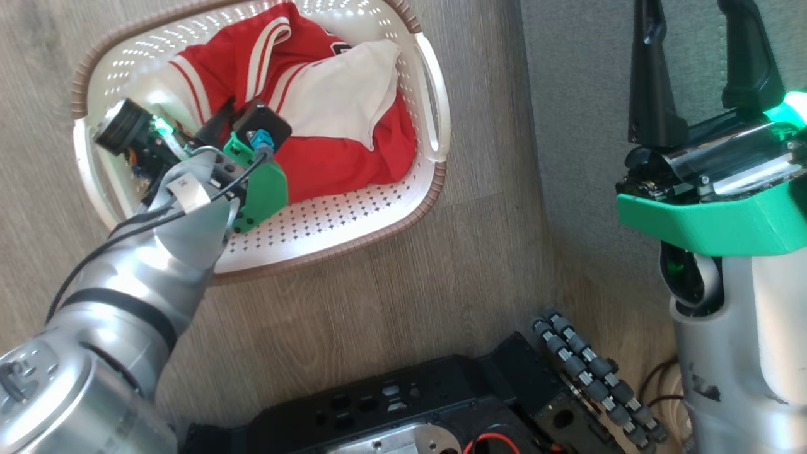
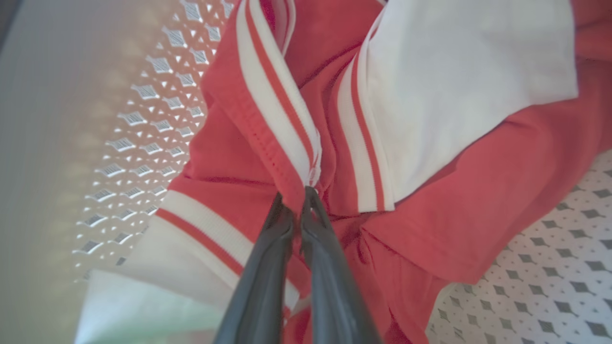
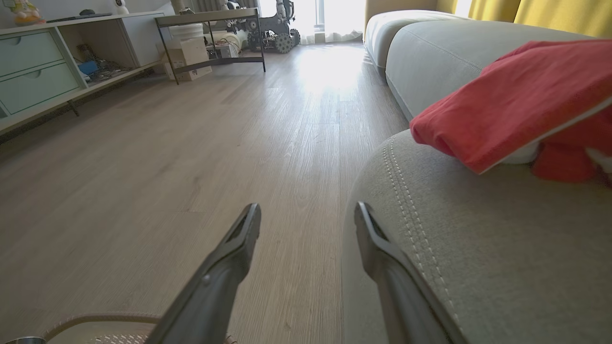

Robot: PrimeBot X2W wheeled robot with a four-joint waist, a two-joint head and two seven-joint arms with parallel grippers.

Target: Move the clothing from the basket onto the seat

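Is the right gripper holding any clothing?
No: the right gripper has its fingers apart with nothing between them.

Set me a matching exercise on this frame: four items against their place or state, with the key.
1 left gripper
2 right gripper
3 basket
4 seat

A open, holding nothing
B stands on the wooden floor
C shut on the clothing
D a red garment lies on it

Pairs: 1-C, 2-A, 3-B, 4-D
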